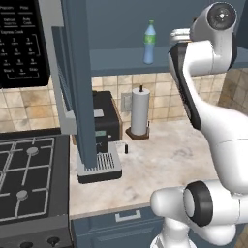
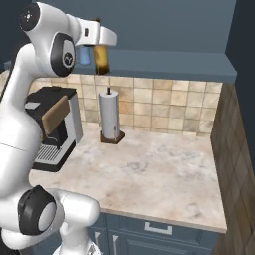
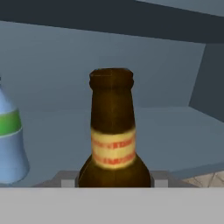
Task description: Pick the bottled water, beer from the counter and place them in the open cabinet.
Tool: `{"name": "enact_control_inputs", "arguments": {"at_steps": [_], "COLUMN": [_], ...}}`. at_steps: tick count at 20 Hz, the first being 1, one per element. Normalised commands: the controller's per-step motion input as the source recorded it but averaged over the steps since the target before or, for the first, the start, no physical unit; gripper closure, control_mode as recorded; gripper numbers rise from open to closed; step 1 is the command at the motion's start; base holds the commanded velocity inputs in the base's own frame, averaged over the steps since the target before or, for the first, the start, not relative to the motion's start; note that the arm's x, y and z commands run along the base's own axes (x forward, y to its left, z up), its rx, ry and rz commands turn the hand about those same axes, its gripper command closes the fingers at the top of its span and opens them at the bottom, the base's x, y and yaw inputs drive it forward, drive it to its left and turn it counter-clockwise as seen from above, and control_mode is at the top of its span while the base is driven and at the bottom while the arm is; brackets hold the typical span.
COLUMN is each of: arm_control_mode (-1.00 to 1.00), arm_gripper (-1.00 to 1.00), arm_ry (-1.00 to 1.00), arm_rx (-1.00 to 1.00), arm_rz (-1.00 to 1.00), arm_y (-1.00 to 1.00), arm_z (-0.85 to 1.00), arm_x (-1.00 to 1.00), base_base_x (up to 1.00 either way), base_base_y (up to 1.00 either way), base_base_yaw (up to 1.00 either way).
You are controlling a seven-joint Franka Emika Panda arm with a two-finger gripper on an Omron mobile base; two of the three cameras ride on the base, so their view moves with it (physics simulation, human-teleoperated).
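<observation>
Holding the beer (image 3: 112, 131) upright, gripper (image 2: 101, 52) jaws clamped on it at the open cabinet (image 1: 121, 60) shelf; bottled water (image 1: 149, 42) stands on that shelf just beside.

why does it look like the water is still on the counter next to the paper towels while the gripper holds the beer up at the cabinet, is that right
Not quite. The water stands upright on the cabinet shelf, not on the counter by the paper towels; the left base view shows this. The rest holds: the gripper is shut on the beer up at the cabinet.
</observation>
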Motion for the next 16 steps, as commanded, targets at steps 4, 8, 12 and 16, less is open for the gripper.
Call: {"name": "enact_control_inputs", "arguments": {"at_steps": [4,8,12,16], "arm_control_mode": [-1.00,-1.00,-1.00,-1.00], "arm_gripper": [1.00,1.00,1.00,1.00], "arm_ry": [0.16,0.03,-0.04,-0.19], "arm_rx": [0.07,0.01,0.00,0.00], "arm_rz": [-0.03,-0.01,0.00,0.00], "arm_y": [-0.21,-0.06,-0.01,-0.04], "arm_z": [0.05,0.00,0.00,-0.08], "arm_x": [0.53,0.50,0.35,0.31], "base_base_x": [0.00,0.00,0.00,0.00], "base_base_y": [0.00,0.00,0.00,0.00], "base_base_yaw": [0.00,0.00,0.00,0.00]}}
